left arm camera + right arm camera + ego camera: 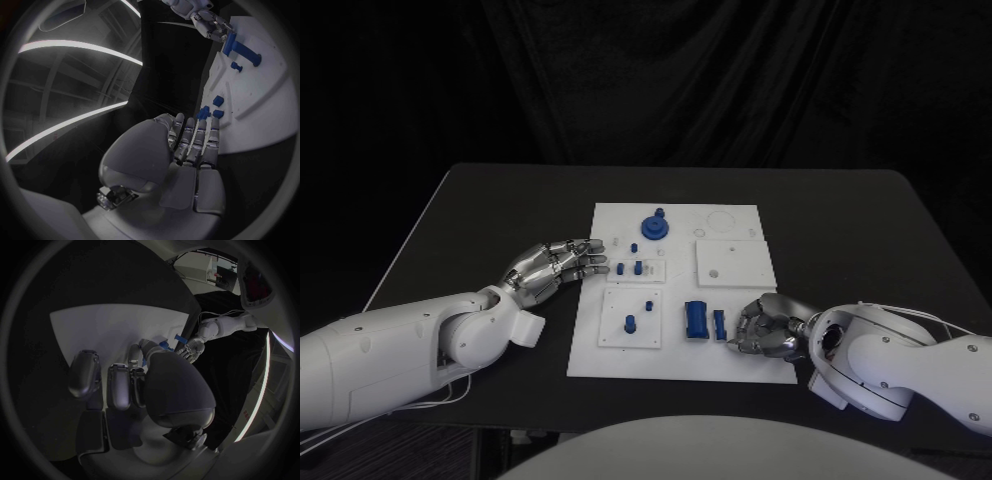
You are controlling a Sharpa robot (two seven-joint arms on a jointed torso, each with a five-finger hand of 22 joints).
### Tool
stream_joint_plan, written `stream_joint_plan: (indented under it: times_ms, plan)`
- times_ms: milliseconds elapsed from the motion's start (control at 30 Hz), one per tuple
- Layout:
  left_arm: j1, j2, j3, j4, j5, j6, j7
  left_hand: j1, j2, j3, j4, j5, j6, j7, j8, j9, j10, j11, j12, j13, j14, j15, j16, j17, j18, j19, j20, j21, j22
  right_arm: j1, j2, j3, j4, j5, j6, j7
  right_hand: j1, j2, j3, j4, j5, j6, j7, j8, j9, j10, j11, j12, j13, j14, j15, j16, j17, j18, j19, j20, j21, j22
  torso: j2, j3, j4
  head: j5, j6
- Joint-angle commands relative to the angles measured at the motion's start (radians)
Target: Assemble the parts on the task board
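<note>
The white task board point(733, 225) lies mid-table. A round blue part point(655, 226) stands near its far edge, small blue pegs point(630, 267) sit left of centre, and another blue part point(630, 323) stands on the near-left sub-plate. A thick blue block point(695, 319) and a slim blue piece point(720, 322) lie near the front. My left hand point(557, 266) hovers at the board's left edge with its fingers stretched toward the pegs point(215, 100), holding nothing. My right hand point(769, 328) hovers over the board's near right corner, its fingers point(119, 385) curled above the board just beside the slim piece, nothing gripped.
A raised square white plate point(734, 262) occupies the board's right side, and a smaller one point(643, 318) the near left. Black tabletop point(488, 210) surrounds the board, with its edges far left and right.
</note>
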Motion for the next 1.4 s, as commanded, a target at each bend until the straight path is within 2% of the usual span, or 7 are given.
stream_joint_plan:
  times_ms: [33, 533, 767, 967, 1100, 1167, 1400]
  plan:
    - [-0.001, -0.012, 0.001, 0.02, 0.005, -0.018, 0.037, 0.008, -0.006, 0.008, -0.002, 0.007, 0.001, 0.007, 0.005, -0.001, 0.001, 0.007, 0.003, 0.001, -0.006, 0.002, 0.001, 0.0, 0.006, -0.008, -0.001, -0.002, -0.002, -0.002, -0.013, 0.0, 0.019, -0.015, -0.052, 0.037, 0.002, -0.009, -0.004, -0.003, -0.009, 0.012, 0.0, -0.005, 0.0, 0.084, -0.005, 0.005, 0.238, 0.061, -0.004, -0.007, 0.003, 0.002, 0.002, -0.004, -0.005, 0.157, 0.0, 0.0002, -0.0005, 0.001, 0.0]
    - [0.026, -0.107, 0.001, 0.131, 0.037, -0.178, 0.152, -0.034, -0.05, 0.001, 0.005, -0.009, -0.01, 0.004, 0.003, -0.004, -0.03, -0.031, -0.02, 0.001, -0.166, -0.041, -0.096, -0.007, -0.051, -0.275, -0.107, -0.032, -0.182, 0.127, -0.015, 0.0, -0.012, 0.105, -0.399, 0.47, 0.015, -0.031, 0.023, 0.079, 0.139, 0.014, 0.018, -0.063, -0.04, -0.188, 0.016, -0.188, -0.061, -0.099, 0.023, -0.266, -0.4, 0.07, -0.193, 0.02, -0.443, 0.029, -0.003, 0.0004, -0.0003, -0.002, 0.0]
    - [0.045, -0.111, 0.001, 0.16, 0.063, -0.206, 0.161, -0.185, -0.033, -0.118, 0.037, -0.081, -0.039, -0.008, -0.017, -0.018, -0.112, -0.074, -0.083, -0.003, -0.238, -0.047, -0.172, -0.019, -0.037, -0.381, -0.093, -0.053, -0.368, 0.14, -0.007, 0.0, -0.064, 0.365, -0.413, 0.828, -0.095, 0.009, 0.078, 0.1, 0.122, -0.072, 0.169, -0.26, -0.198, -0.839, 0.194, -0.799, -0.648, -0.675, 0.222, -0.81, -0.856, 0.035, -0.626, 0.153, -0.967, -0.22, -0.032, 0.0089, -0.0158, 0.03, 0.0]
    - [0.064, -0.113, 0.001, 0.182, 0.064, -0.227, 0.165, -0.256, -0.003, -0.248, 0.037, -0.187, -0.166, -0.14, -0.074, -0.057, -0.165, -0.094, -0.167, -0.011, -0.281, -0.063, -0.277, -0.03, 0.016, -0.401, -0.056, -0.056, -0.407, 0.143, 0.007, 0.0, -0.092, 0.491, -0.351, 0.995, -0.203, 0.021, -0.02, 0.104, 0.081, -0.134, 0.144, -0.51, -0.395, -1.043, 0.294, -1.062, -0.959, -0.909, 0.333, -1.106, -1.124, 0.026, -0.851, 0.266, -1.125, -0.56, -0.049, 0.0147, -0.0333, 0.054, 0.0]
    - [0.069, -0.112, 0.001, 0.198, 0.06, -0.253, 0.173, -0.266, 0.009, -0.342, 0.035, -0.246, -0.347, -0.207, -0.09, -0.08, -0.252, -0.188, -0.299, -0.024, -0.313, -0.088, -0.373, -0.041, 0.032, -0.409, 0.001, -0.057, -0.426, 0.143, 0.013, 0.0, -0.101, 0.53, -0.277, 1.014, -0.204, 0.033, -0.143, 0.109, -0.005, -0.255, 0.086, -0.639, -0.486, -1.311, 0.256, -1.209, -1.103, -1.257, 0.348, -1.288, -1.242, 0.0, -1.341, 0.288, -1.172, -1.08, -0.055, 0.0222, -0.036, 0.058, 0.0]
    - [0.065, -0.113, 0.001, 0.189, 0.05, -0.21, 0.098, -0.651, -0.033, -0.304, -0.053, -0.366, -0.463, -0.171, -0.128, -0.118, -0.294, -0.228, -0.386, -0.064, -0.341, -0.13, -0.419, -0.063, -0.02, -0.444, -0.09, -0.079, -0.471, 0.142, 0.013, 0.001, -0.099, 0.43, -0.344, 0.898, -0.596, 0.053, -0.226, 0.0, -0.116, -0.426, -0.02, -0.729, -0.542, -1.351, 0.178, -1.327, -1.171, -1.313, 0.255, -1.34, -1.308, -0.078, -1.351, 0.176, -1.196, -1.131, -0.047, 0.0152, -0.03, 0.055, 0.001]
    - [0.065, -0.082, 0.024, 0.182, 0.039, -0.284, 0.081, -0.872, -0.054, -0.288, -0.102, -0.436, -0.538, -0.171, -0.128, -0.118, -0.385, -0.228, -0.443, -0.064, -0.341, -0.15, -0.45, -0.063, -0.038, -0.444, -0.134, -0.079, -0.497, 0.124, 0.043, 0.029, -0.128, 0.504, -0.355, 0.911, -1.172, 0.053, -0.226, -0.182, -0.319, -0.655, -0.02, -0.899, -0.649, -1.465, 0.043, -1.554, -1.307, -1.464, 0.103, -1.46, -1.308, -0.078, -1.444, -0.009, -1.196, -1.308, -0.053, 0.0149, -0.0327, 0.045, 0.038]
